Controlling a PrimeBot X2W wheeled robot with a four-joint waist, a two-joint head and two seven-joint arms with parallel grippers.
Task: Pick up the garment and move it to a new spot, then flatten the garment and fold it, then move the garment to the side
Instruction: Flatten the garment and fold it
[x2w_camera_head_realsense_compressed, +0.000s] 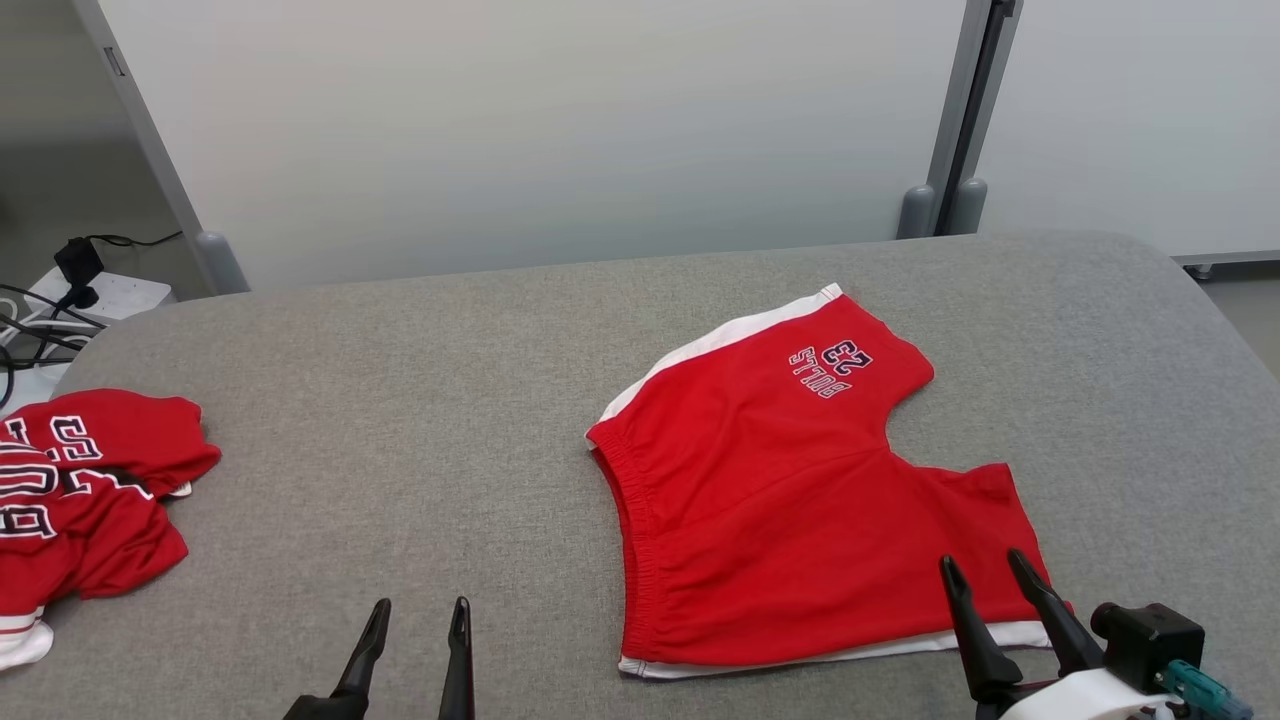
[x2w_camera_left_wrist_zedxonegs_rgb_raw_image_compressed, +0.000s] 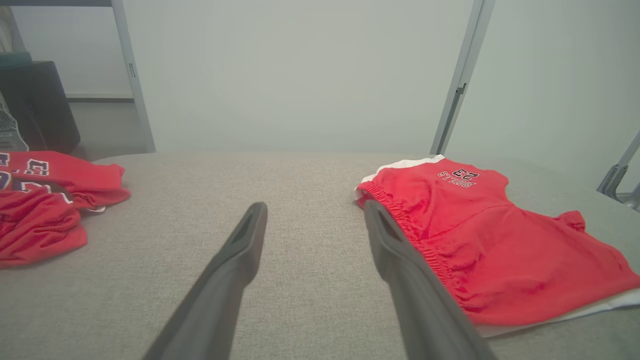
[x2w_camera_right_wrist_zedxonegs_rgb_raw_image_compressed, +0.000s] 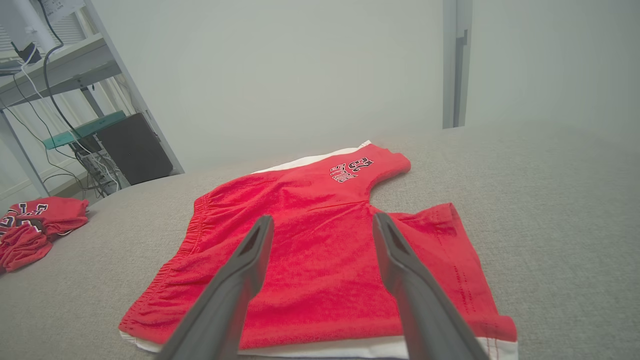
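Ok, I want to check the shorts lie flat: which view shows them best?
The head view: the shorts show from above, waistband to both leg hems. The left wrist view sees them side-on behind a finger; in the right wrist view both fingers cross them.

Head view looks down; wrist views low, forward; all share shorts (x2w_camera_head_realsense_compressed: 780, 480).

Red cloth shorts with white stripes (x2w_camera_head_realsense_compressed: 780, 500) lie flat on the grey fabric counter (x2w_camera_head_realsense_compressed: 400, 420); the right gripper (x2w_camera_head_realsense_compressed: 978, 558), fingers apart, is at their near corner.
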